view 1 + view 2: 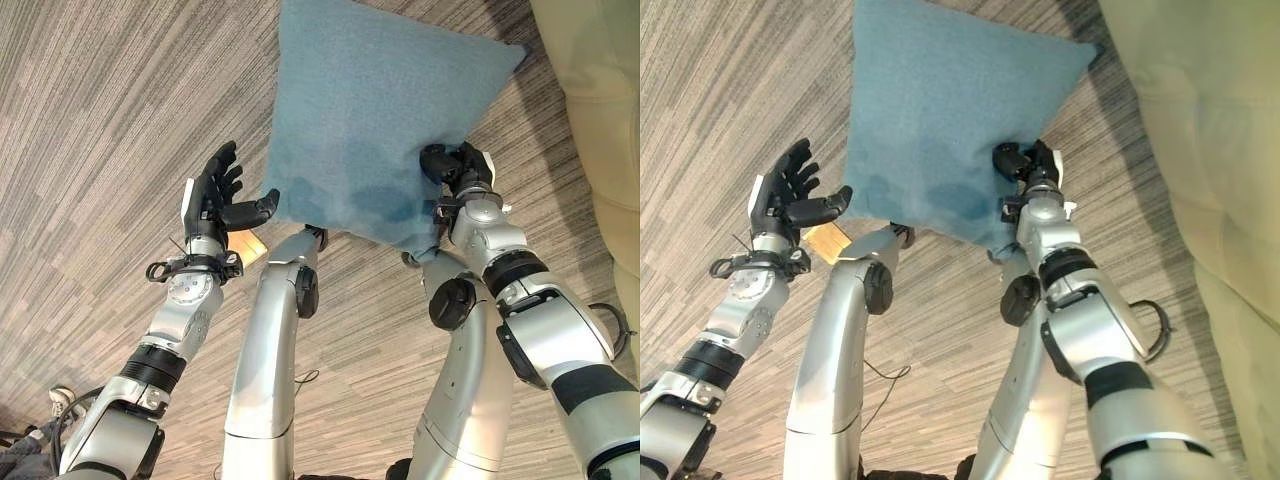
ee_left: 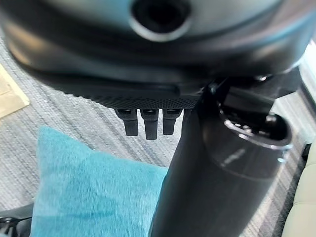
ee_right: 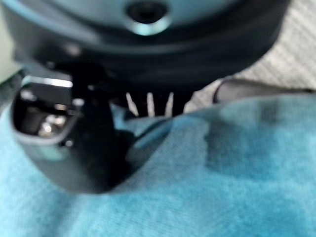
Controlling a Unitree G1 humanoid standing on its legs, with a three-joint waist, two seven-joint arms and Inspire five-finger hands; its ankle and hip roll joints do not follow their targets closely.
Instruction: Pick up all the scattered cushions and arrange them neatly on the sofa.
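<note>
Your right hand [image 1: 458, 168] is open around the blue cushion's [image 1: 375, 110] near right edge, not yet gripping it, above the carpet floor [image 1: 90, 90] left of the sofa [image 1: 600, 110], left hand [image 1: 215, 195] spread open beside its left edge; it looks soft, light and floppy, so grip both edges.

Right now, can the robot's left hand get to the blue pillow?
Probably yes. The left hand is open right beside the blue cushion, thumb almost touching its edge, with nothing between them. The right hand is at it but has not yet gripped it.
</note>
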